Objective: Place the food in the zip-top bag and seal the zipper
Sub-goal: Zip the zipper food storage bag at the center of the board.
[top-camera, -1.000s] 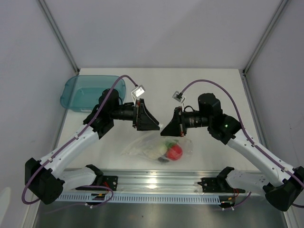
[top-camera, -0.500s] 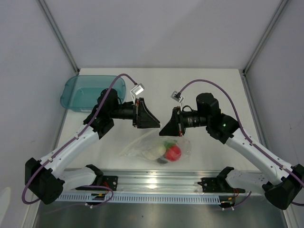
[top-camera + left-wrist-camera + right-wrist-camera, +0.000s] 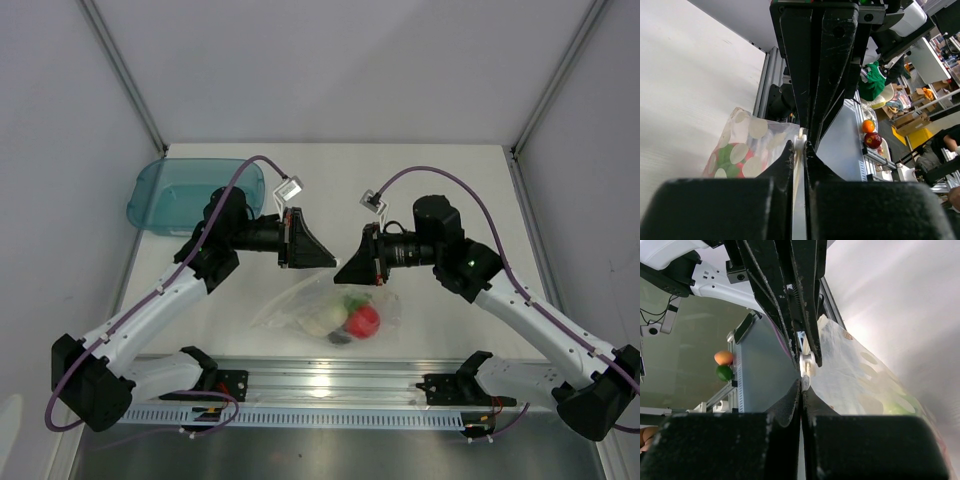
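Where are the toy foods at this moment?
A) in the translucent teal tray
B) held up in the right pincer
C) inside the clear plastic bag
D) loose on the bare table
C: the red tomato-like ball, the white radish with green leaves and the dark round piece all show through the clear crinkly plastic bag lying between the arms.

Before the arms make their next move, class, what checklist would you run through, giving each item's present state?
1. In the zip-top bag: tomato, radish, dark round piece: ok.
2. The left gripper shut on the bag's top edge: ok.
3. The right gripper shut on the same edge: ok.
4. The zipper pressed closed along its whole length: cannot tell.
5. The teal tray apart from the bag: ok.
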You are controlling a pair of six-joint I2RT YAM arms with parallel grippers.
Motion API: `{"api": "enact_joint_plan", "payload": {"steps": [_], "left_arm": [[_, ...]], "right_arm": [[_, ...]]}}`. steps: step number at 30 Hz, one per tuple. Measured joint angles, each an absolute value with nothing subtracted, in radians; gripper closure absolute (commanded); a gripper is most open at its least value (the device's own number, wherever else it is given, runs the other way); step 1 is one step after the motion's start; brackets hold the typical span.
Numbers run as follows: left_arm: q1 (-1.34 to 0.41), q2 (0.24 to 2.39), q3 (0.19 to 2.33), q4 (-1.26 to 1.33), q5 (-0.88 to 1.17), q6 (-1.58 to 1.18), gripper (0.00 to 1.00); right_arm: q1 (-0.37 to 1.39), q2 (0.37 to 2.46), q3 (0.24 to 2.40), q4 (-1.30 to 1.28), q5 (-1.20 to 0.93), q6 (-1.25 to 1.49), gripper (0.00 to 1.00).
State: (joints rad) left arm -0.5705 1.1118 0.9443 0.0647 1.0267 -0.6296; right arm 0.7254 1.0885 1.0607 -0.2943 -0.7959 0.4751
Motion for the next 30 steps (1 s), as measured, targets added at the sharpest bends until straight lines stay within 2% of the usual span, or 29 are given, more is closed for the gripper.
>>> {"api": "enact_joint_plan", "payload": {"steps": [30], "left_arm": [[-0.568,1.102,0.944,-0.019,1.006,-0.575,1.0]], "right_arm": [[0.735,1.009,0.961,-0.172,-0.636,0.622,1.0]]}}
